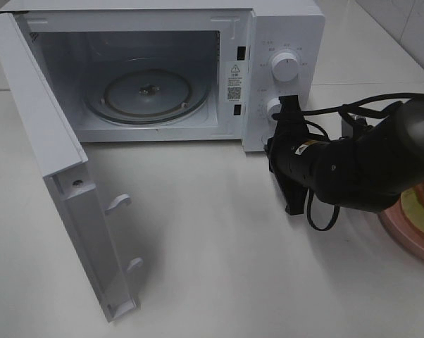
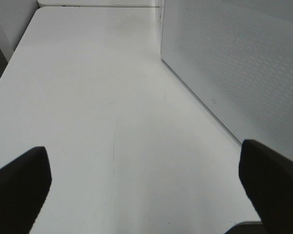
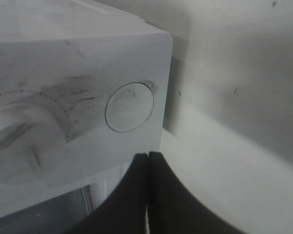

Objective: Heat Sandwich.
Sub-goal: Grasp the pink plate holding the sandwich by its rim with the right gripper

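Looks early in the task. Done so far: microwave (image 1: 282, 42) door (image 1: 57, 162) swung fully open, glass turntable (image 1: 147, 95) bare inside. Left to do, by judgement: pick up sandwich (image 1: 423, 210), load onto turntable, shut door, set dial (image 3: 20, 141). Sandwich nowhere near the oven cavity yet: on pink plate (image 1: 401, 229) at far right edge of worktop (image 1: 198, 253), mostly hidden behind right arm, only pale yellow-green filling and a bread edge showing. Right end effector (image 3: 147, 163) pinched fully closed, nothing between fingertips, parked at control panel just beside round button (image 3: 129, 106) and near dial; cannot tell whether touching panel. Well apart from sandwich, pointed away from it, plate back behind the arm. Left end effector (image 2: 146, 187) spread wide, empty, low over bare worktop beside microwave's perforated side wall; not visible in exterior high view, seemingly on the far side of the oven from sandwich. Likely next need: right arm off the panel and round to the plate.
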